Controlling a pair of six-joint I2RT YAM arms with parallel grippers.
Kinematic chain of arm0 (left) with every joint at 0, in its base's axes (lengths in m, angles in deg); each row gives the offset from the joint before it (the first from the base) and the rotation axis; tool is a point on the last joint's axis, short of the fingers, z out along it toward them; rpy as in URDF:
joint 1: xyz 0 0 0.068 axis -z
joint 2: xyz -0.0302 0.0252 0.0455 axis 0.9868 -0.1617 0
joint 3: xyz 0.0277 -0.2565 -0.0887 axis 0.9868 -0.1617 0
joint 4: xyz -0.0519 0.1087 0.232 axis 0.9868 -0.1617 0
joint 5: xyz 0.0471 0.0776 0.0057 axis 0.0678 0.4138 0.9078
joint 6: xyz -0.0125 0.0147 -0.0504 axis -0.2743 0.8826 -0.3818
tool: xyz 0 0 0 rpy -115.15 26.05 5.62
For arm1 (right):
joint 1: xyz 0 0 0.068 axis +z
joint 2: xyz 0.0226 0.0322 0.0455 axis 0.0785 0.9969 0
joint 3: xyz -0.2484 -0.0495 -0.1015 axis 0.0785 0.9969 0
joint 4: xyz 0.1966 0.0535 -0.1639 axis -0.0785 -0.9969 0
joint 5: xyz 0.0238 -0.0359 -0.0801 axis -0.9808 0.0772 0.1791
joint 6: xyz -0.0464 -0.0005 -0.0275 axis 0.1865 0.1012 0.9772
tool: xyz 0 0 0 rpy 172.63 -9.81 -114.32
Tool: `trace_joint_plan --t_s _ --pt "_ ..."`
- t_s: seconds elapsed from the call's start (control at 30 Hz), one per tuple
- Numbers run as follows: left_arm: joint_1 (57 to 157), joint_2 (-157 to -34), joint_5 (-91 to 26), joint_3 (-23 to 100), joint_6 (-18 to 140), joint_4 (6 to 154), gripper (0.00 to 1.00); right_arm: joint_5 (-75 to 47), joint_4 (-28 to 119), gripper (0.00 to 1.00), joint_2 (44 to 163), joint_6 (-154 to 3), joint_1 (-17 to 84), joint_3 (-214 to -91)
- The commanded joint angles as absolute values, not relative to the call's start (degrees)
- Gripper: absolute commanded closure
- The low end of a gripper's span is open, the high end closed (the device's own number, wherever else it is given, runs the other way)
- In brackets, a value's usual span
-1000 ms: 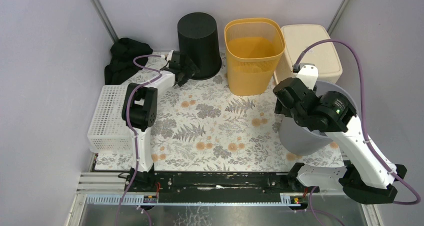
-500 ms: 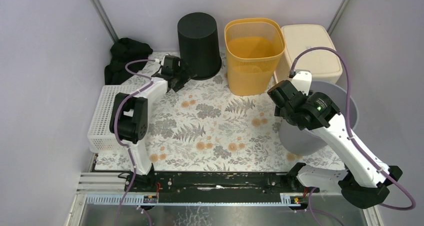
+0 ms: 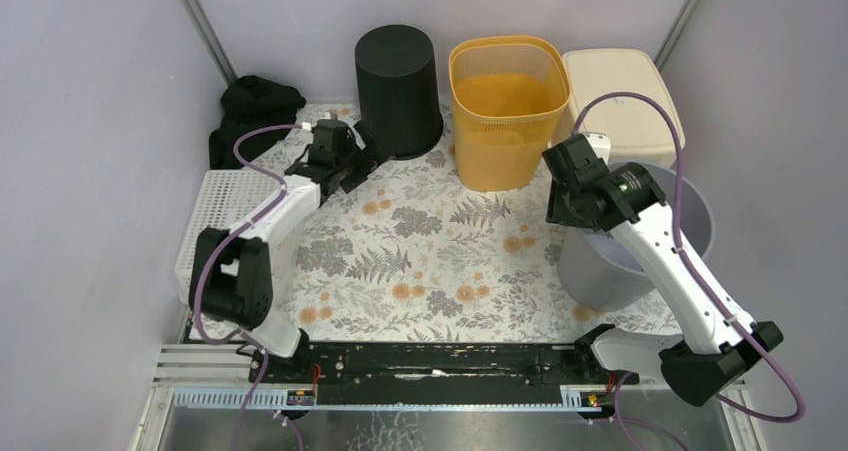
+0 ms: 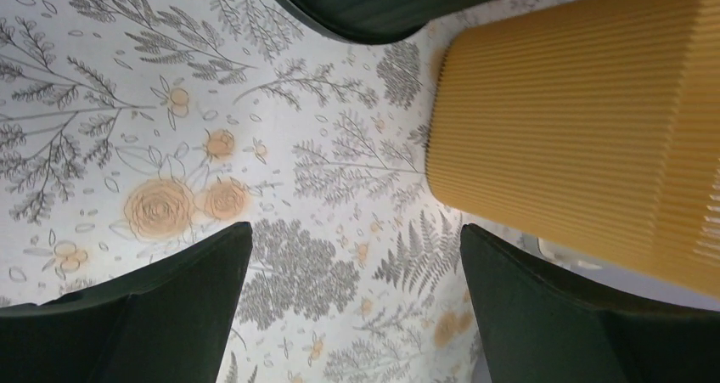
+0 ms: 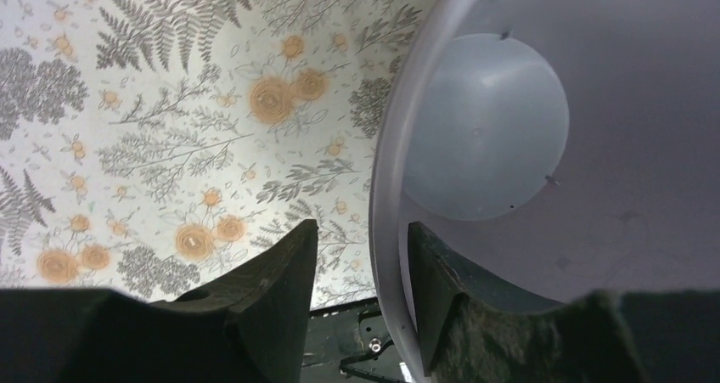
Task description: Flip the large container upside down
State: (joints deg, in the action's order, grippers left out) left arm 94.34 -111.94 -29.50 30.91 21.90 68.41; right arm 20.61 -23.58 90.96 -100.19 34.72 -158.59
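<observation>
Right claw (image 5: 362, 230) straddles grey bin (image 5: 484, 128) rim, fingers not yet clamped. Left claw (image 4: 357, 230) spread wide, black bin (image 4: 382, 1) ahead.

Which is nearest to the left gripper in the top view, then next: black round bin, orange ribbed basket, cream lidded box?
1. Black round bin, just behind the left gripper.
2. Orange ribbed basket, centre back.
3. Cream lidded box, back right.

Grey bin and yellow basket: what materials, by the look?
Grey bin: likely moulded plastic, smooth satin finish; seamless wall, round base with tiny mould marks. Yellow basket: likely plastic too, matte; fine vertical ribbing on its wall.
</observation>
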Motion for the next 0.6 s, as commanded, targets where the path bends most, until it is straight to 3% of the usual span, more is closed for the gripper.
trace_joint_plan --t_s 0.0,0.13,0.57 --pt "95.7 -105.2 -31.0 28.7 23.9 65.6 0.0 13.1 -26.3 0.52 92.9 -97.9 34.3 -162.4" --pt "96.4 -100.3 -31.5 27.2 24.8 63.3 0.0 11.3 -27.5 0.62 93.0 -97.9 34.3 -162.7" --pt "97.4 -93.6 -31.4 26.6 26.9 58.1 0.0 13.1 -31.0 0.63 94.3 -97.5 34.2 -161.1"
